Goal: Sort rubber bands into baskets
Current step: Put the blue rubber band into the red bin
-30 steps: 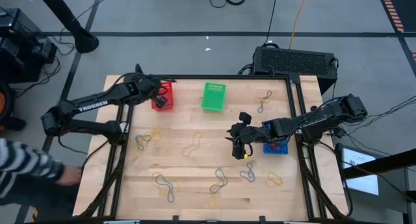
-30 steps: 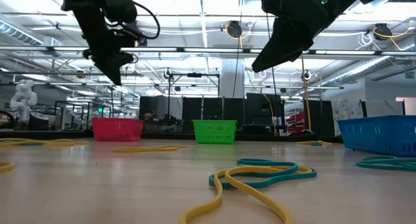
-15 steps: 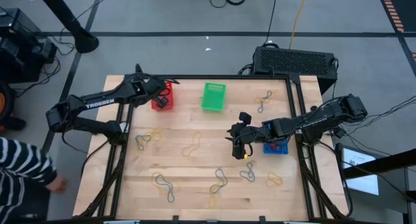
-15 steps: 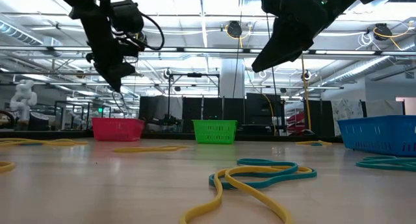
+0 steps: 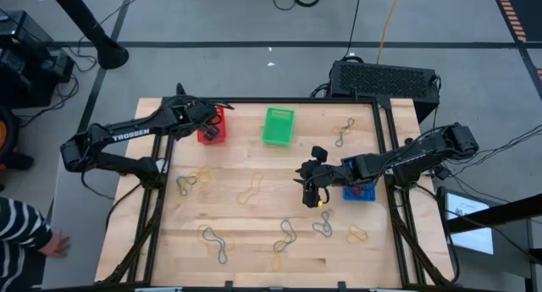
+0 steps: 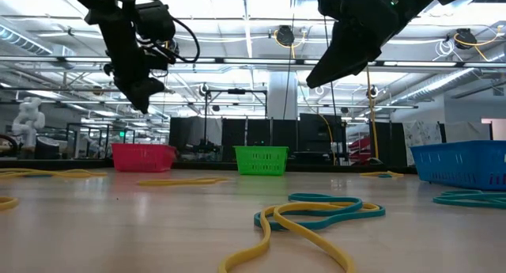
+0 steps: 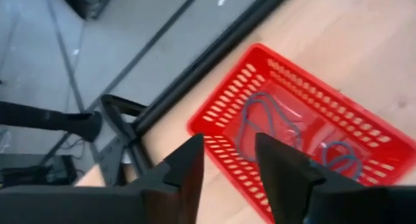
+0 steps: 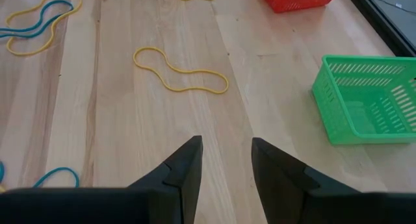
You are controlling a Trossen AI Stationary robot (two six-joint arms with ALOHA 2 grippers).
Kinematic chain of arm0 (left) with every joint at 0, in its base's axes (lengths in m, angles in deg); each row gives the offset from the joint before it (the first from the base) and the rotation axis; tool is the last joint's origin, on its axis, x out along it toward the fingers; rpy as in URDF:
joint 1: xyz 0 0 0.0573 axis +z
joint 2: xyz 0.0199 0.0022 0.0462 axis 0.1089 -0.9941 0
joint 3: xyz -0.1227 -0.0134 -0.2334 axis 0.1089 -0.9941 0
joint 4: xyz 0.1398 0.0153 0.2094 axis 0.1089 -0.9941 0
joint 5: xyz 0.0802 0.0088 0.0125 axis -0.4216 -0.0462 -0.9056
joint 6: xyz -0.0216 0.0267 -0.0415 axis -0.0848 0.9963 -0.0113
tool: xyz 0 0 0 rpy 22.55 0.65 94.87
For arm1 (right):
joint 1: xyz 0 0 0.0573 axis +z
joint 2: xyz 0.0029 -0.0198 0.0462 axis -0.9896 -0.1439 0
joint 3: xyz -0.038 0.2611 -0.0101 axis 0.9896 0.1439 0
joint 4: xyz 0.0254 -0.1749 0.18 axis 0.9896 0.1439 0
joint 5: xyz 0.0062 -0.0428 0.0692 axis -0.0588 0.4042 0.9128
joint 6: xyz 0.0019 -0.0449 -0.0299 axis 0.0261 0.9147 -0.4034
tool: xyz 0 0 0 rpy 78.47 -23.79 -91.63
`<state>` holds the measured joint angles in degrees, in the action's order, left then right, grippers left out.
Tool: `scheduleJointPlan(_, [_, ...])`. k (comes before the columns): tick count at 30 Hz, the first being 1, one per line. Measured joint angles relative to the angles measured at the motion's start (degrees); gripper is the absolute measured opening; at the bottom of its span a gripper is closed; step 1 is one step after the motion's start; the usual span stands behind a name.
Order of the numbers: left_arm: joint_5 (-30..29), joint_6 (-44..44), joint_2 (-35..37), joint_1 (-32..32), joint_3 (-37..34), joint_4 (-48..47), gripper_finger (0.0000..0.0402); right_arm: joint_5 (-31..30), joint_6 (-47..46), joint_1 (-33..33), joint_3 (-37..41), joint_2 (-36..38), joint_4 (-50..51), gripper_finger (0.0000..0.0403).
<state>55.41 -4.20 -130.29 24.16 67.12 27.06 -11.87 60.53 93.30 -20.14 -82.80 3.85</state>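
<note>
Red basket [image 5: 212, 124] sits upper left of the high view on the wooden table [image 5: 271, 241], w/ the left gripper [image 5: 209, 121] hanging right over it, clear of the rim. Left wrist view: its fingers [image 7: 188, 169] are spread apart w/ nothing between them; thin blue-grey bands [image 7: 260, 117] lie inside the basket below. Green basket [image 5: 278, 125] is top centre, blue basket [image 5: 359, 190] at right of centre.

Right gripper [image 5: 312, 190] hovers mid-right of the high view, just left of the blue basket, above the tabletop. Right wrist view: fingers [image 8: 185, 165] parted, empty, bare wood between them.

Loose rubber bands are scattered across the lower half of the table: a yellow loop [image 5: 251, 190] near centre, a yellow/blue pair [image 5: 188, 182] at left, another pair [image 5: 215, 239] lower left, one [image 5: 322, 224] just below the right gripper, a yellow one [image 5: 357, 234] lower right, one [image 5: 343, 133] upper right. Low view: yellow and teal bands [image 6: 316, 214] overlap in the foreground.

Person's striped sleeve [image 5: 19, 224] at lower left edge.
</note>
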Motion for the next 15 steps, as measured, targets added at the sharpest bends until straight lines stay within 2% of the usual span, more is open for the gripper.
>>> scheduleJointPlan(5, [8.53, -0.38, 0.02, -0.2, 0.0, -0.68, 0.0159, 0.0, 0.0, 0.0, 0.0, 0.0, 0.04, 0.0125])
scheduleJointPlan(11, [27.13, -3.61, 0.49, -4.32, 0.01, -8.42, 0.016, 0.02, -0.3, 0.0, 0.0, 0.0, 0.25, 0.0125])
scheduleJointPlan(13, [29.65, -5.5, 0.44, -7.21, 0.02, -11.63, 0.016, 0.03, -0.66, 0.17, 0.01, 0.0, 0.61, 0.0125])
scheduleJointPlan(15, [29.19, -8.54, 0.48, -10.6, 0.0, -14.61, 0.016, 0.21, -1.78, 0.17, -0.01, 0.0, 0.97, 0.0125])
